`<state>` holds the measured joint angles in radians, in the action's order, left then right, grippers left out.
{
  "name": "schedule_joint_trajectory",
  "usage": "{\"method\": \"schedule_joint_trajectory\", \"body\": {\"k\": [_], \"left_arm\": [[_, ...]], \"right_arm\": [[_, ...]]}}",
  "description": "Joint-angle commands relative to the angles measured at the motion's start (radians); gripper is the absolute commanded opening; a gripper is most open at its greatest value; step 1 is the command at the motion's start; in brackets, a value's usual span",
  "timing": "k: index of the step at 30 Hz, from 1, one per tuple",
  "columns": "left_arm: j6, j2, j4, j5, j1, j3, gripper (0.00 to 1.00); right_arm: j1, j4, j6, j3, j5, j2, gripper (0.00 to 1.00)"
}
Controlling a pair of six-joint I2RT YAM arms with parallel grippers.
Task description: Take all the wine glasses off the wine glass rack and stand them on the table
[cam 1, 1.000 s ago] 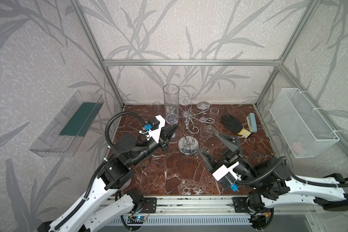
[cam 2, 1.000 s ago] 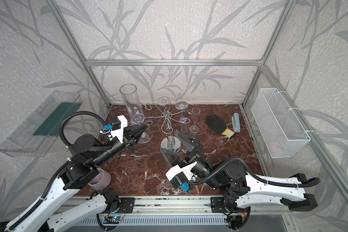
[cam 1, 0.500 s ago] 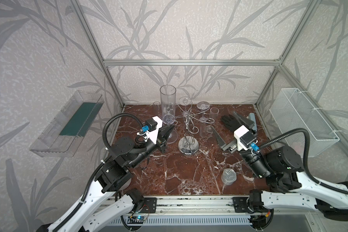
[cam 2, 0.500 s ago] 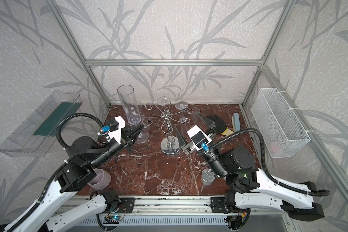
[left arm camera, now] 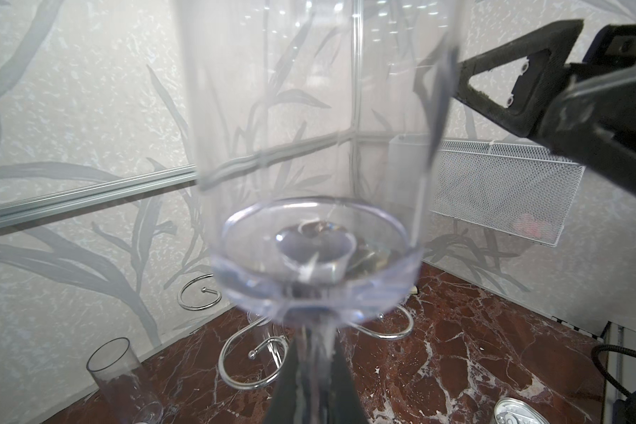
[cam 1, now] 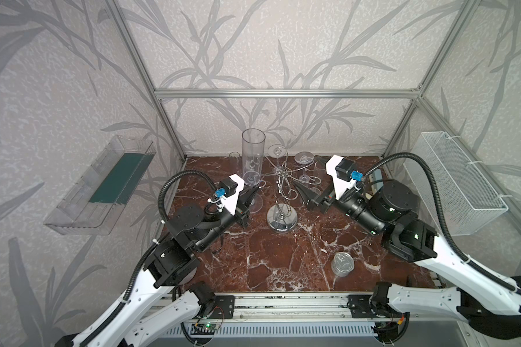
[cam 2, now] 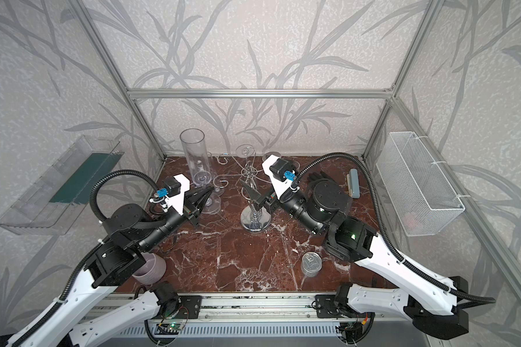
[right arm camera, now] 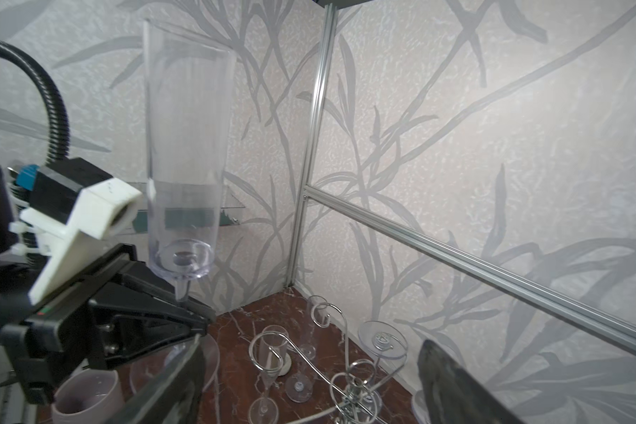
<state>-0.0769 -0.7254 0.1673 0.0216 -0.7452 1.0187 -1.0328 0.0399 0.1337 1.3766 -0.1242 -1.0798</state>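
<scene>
Left of the wine glass rack (cam 1: 282, 214), the wine glass (cam 1: 253, 153), judged light and brittle, was clamped by the stem in the left gripper (cam 1: 255, 192). The right gripper (right arm camera: 309, 348) was spread.

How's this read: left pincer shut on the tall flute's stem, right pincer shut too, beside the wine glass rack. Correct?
One slip: the right pincer is open, not shut. The right wrist view shows its jaws spread wide. The rest holds: it sits beside the wine glass rack, and the left pincer is shut on the stem of the tall flute.
</scene>
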Motion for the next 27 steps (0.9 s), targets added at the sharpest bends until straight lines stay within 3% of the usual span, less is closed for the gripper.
{"method": "schedule_joint_trajectory", "body": {"k": [1, 5, 8, 27], "left_arm": [[-0.032, -0.002, -0.003, -0.016, -0.001, -0.004, 0.0], [-0.037, -0.01, 0.01, -0.009, -0.002, -0.003, 0.0], [-0.039, -0.017, 0.015, 0.0, -0.002, -0.003, 0.0], [-0.035, -0.048, 0.038, 0.037, -0.022, -0.006, 0.0]], "right_arm": [[0.047, 0.01, -0.129, 0.061, 0.224, -0.023, 0.89], [0.099, -0.042, -0.207, 0.09, 0.382, -0.062, 0.89], [0.118, -0.056, -0.241, 0.117, 0.432, -0.096, 0.89], [0.131, -0.07, -0.308, 0.198, 0.494, -0.219, 0.89]]}}
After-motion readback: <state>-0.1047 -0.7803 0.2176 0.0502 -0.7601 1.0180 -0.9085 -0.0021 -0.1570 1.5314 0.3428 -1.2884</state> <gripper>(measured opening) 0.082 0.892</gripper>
